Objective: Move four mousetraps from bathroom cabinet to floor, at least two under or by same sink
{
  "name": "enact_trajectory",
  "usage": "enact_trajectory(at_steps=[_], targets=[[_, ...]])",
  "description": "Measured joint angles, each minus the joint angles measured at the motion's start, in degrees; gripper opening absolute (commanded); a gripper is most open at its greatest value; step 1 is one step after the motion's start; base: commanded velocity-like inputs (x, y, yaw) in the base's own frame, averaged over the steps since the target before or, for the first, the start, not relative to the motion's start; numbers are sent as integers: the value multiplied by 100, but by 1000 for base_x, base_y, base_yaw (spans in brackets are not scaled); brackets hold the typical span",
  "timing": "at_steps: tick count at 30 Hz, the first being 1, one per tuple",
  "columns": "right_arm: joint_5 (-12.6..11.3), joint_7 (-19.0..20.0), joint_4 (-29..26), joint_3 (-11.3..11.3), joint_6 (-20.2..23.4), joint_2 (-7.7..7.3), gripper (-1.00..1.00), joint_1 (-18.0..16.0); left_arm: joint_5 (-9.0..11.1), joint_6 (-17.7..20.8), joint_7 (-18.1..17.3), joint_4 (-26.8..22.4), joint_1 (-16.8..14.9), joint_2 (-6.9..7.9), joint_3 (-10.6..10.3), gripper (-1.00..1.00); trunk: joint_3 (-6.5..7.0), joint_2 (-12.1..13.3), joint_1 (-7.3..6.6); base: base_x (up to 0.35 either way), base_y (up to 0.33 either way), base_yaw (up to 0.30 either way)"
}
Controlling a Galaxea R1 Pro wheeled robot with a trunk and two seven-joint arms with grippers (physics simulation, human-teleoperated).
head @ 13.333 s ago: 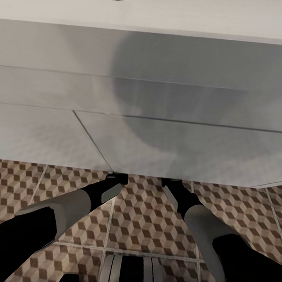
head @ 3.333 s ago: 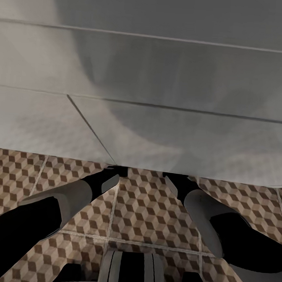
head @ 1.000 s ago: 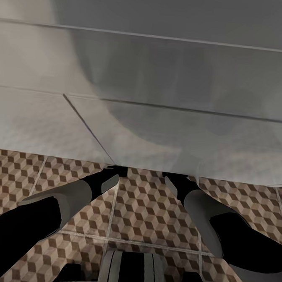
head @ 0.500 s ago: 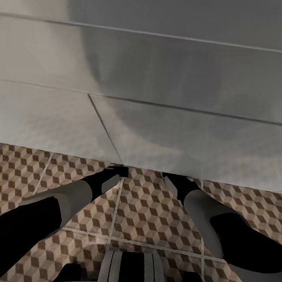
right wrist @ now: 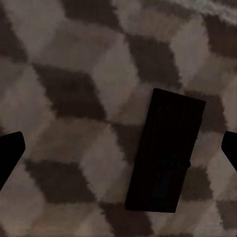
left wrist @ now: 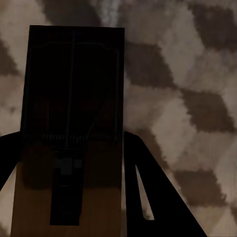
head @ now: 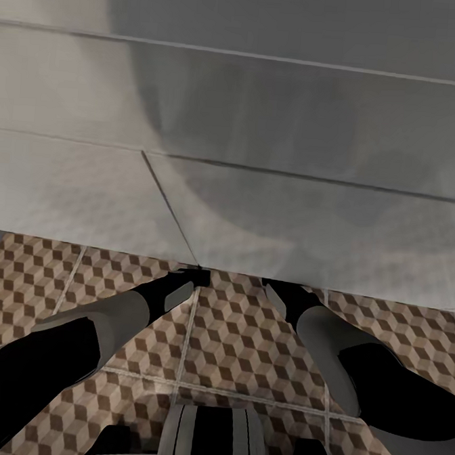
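Your left gripper [left wrist: 74,197] is clenched on a mousetrap [left wrist: 71,123] above the bathroom floor [head: 233,343], under the sink [head: 257,189]. Your right gripper [right wrist: 118,148] is released; another mousetrap [right wrist: 165,158] lies flat on the tiles.

The sink [head: 260,155] hangs ahead, its front panels over the far part of the bathroom floor [head: 233,343]. Both arms reach forward under its lower edge, left arm [head: 112,321] left, right arm [head: 328,343] right. Between the left gripper [left wrist: 74,197] fingers sits one mousetrap [left wrist: 71,123], above the tiles. Another mousetrap [right wrist: 165,158] lies flat on the floor between the right gripper's [right wrist: 118,153] spread fingertips, touching neither.
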Motion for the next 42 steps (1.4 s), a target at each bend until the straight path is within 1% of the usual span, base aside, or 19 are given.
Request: enact_trajectory(at_steps=[12,32,42], targets=[[0,5,-1,0,1,0,100,-2,-32,-20,1,-9,0,-1,0,-100,-1,0,0,0,0,0],[0,8,-5,0,1,0,100,0,-35,-17,1,-10,0,-1,0,-100,-79,0,0,0,0,0],[0,8,-6,0,1,0,100,0,-35,-21,1,-10,0,-1,0,-100,-86,0,0,0,0,-4]])
